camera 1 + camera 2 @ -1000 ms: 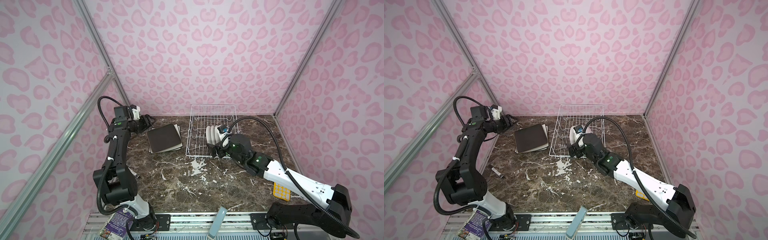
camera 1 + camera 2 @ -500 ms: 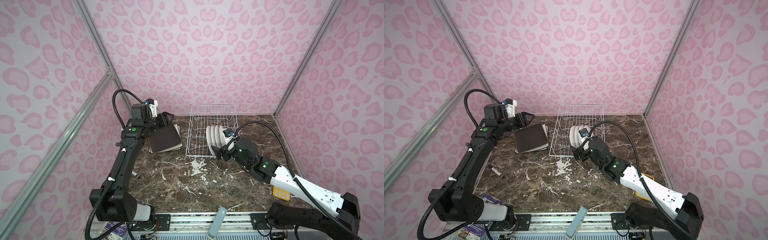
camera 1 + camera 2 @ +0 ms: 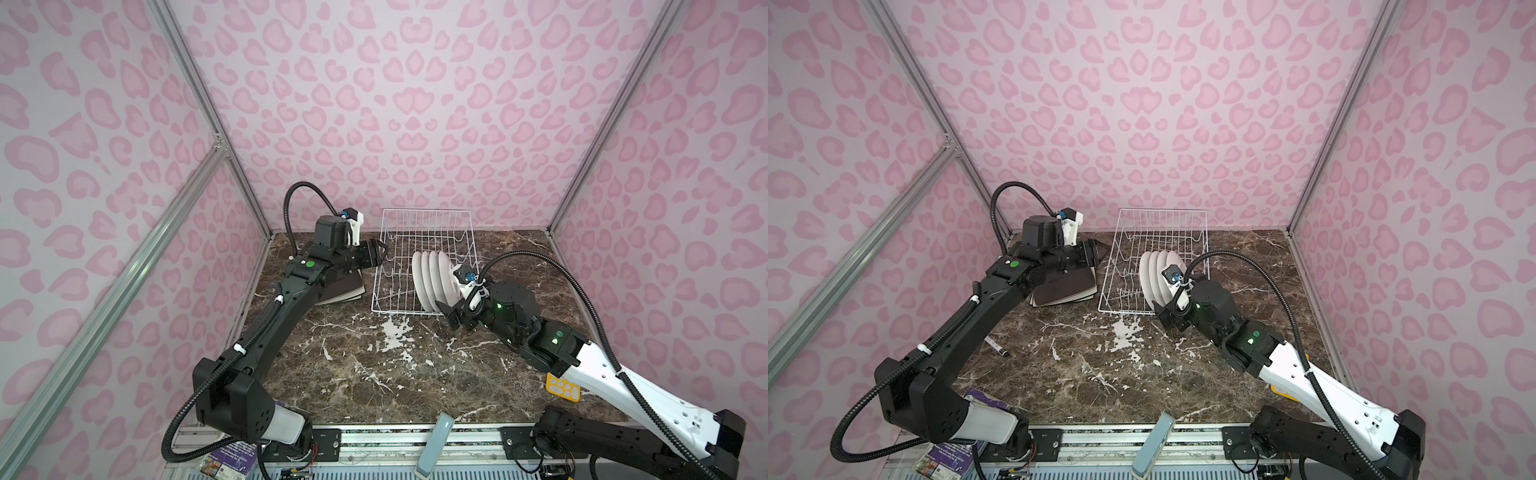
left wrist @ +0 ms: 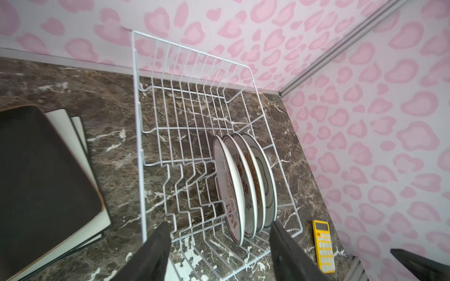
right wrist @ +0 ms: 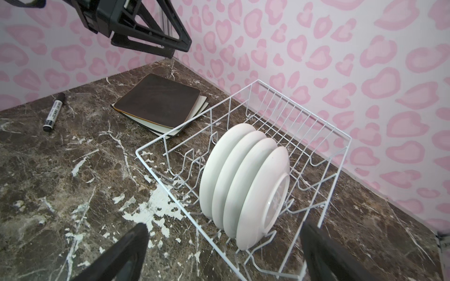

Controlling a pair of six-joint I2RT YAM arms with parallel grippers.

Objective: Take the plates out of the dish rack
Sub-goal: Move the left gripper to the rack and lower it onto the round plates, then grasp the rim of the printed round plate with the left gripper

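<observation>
The white wire dish rack (image 3: pixel 424 212) (image 3: pixel 1163 212) (image 4: pixel 192 60) (image 5: pixel 302 107) stands at the back middle. Several round white plates (image 3: pixel 432 278) (image 3: pixel 1154 274) (image 4: pixel 239 185) (image 5: pixel 243 180) stand upright in its near right part. Left of the rack, a dark brown square plate (image 3: pixel 1065 286) (image 4: pixel 43 170) (image 5: pixel 158 102) lies on cream square ones, partly under my left arm in both top views. My left gripper (image 3: pixel 380 253) (image 3: pixel 1094 255) (image 4: pixel 220 225) hangs open and empty above the rack's left edge. My right gripper (image 3: pixel 451 316) (image 3: pixel 1167 318) (image 5: pixel 225 227) is open and empty, just off the rack's near right corner.
A yellow calculator (image 3: pixel 563 386) (image 4: pixel 322 243) lies near the right wall. A black marker (image 3: pixel 996 347) (image 5: pixel 54 112) lies at the left beside my left arm. Pink patterned walls close in the back and both sides.
My left arm has swung from the back left corner, over the square plates, to the rack's left edge. My right gripper has drawn back a little from the round plates. Both stayed open.
</observation>
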